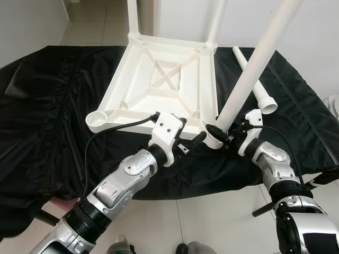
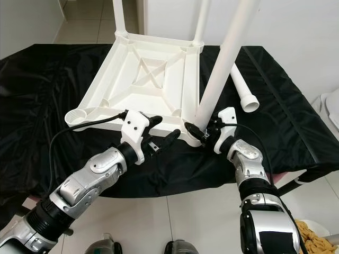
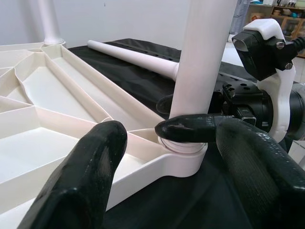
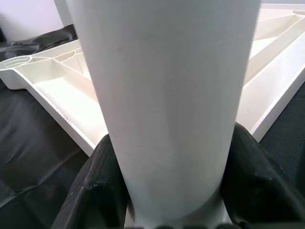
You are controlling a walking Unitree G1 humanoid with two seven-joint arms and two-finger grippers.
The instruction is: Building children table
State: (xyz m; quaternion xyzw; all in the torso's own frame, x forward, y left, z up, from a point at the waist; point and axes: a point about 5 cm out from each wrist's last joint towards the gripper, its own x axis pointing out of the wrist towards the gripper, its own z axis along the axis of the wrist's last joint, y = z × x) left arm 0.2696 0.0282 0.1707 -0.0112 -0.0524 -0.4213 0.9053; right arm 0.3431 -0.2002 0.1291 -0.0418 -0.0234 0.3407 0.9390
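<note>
Right end effector clamps a table leg into a corner socket.
The right end effector [image 1: 221,133] grips the white leg [image 1: 253,69] at its base, seated tilted in the near corner of the upturned white table frame [image 1: 159,79]. The left end effector [image 1: 193,142], fingers apart, hovers just beside that corner. A loose leg [image 1: 254,79] lies on the black cloth [image 1: 47,106].
</note>
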